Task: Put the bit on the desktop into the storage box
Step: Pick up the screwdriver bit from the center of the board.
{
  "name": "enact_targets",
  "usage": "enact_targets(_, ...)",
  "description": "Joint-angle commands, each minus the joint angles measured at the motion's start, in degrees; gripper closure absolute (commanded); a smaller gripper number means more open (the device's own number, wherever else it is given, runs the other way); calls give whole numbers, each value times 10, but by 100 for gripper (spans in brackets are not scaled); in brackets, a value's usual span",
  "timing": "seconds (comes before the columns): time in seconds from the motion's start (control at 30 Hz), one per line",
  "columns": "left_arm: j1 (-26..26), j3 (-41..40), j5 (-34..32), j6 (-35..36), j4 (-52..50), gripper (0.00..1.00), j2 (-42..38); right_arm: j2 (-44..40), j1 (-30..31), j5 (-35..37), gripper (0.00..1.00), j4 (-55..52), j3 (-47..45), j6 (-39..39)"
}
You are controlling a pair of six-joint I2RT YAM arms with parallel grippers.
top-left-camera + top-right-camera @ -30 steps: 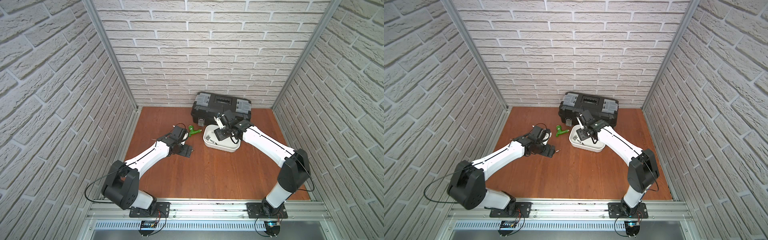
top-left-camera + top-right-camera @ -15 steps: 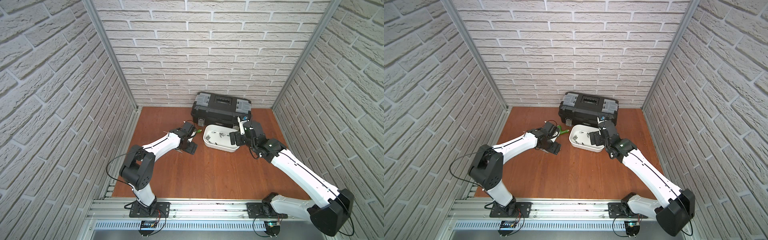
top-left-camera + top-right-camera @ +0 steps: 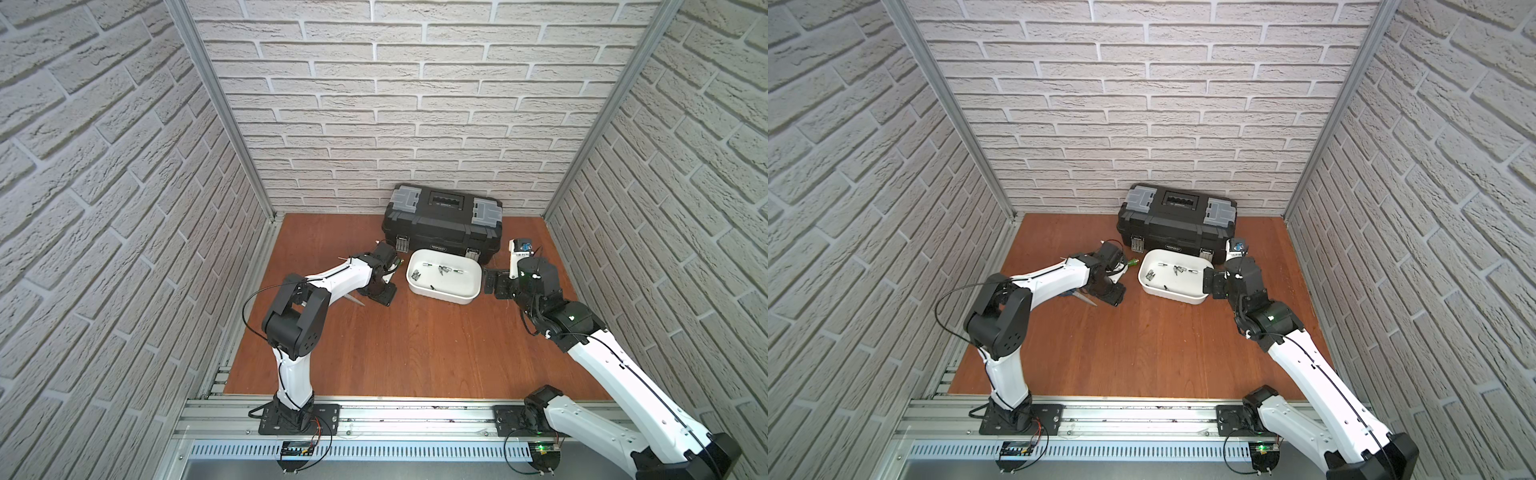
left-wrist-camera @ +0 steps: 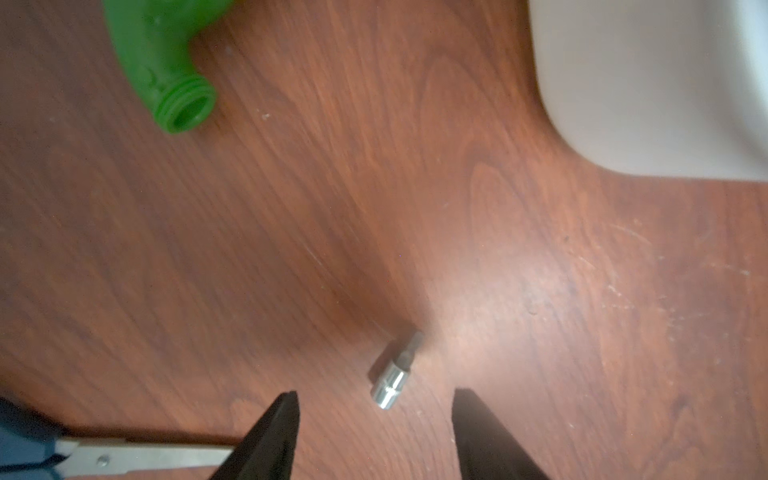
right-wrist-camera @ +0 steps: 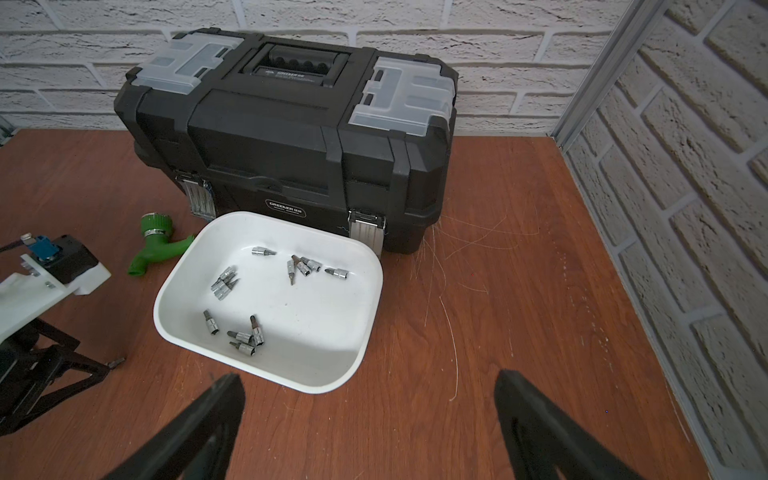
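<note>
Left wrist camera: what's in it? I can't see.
A small silver bit lies on the wooden desktop just ahead of the open left end effector. Beyond are a green nozzle and a corner of the white storage box.

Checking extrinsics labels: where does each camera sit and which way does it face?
Top view: high on the arm-base side, looking down at the desktop; left arm whole, right arm in part.
Top view: beside it, same heading; toolbox at the far end.
Left wrist: close over desktop, bit at tips of open left pincer.
Right wrist: low, facing storage box and toolbox; tips of open right pincer show.
Shared: both wrists see the green fitting and storage box.
</note>
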Motion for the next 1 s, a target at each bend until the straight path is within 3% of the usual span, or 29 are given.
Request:
enact_targets(0.0,-3,16,16,4,-11,41,16,-4,-7,14,2,13,-9,4)
enact_targets(0.5,-15,10,6,-2,-15,59,47,-16,-12,17,2,31,-26,3)
enact_targets(0.83,-21,6,-10,-3,-16,84,46,-22,-13,15,2,38,-33,9)
enact_targets(0.97,-22,3,-10,-4,-13,89,38,-24,-14,18,2,36,-35,10)
